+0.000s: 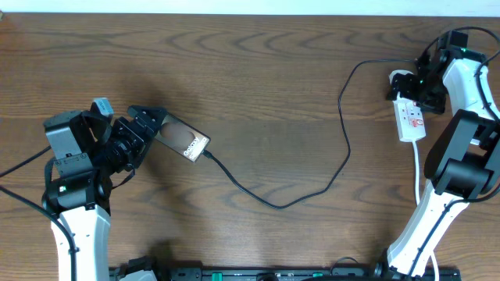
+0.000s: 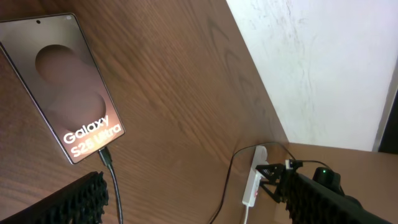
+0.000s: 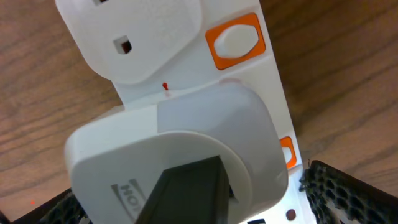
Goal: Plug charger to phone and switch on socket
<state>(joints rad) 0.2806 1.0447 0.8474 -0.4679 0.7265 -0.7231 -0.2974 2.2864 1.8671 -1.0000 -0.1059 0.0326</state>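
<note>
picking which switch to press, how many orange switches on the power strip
2, both in the right wrist view: the upper switch beside the upper plug, the lower switch half hidden behind the lower plug. More may be hidden along the power strip.

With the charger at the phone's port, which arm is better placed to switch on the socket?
Right. The right claw hangs over the socket, orange switch in its wrist view; the left claw is far off by the phone.
</note>
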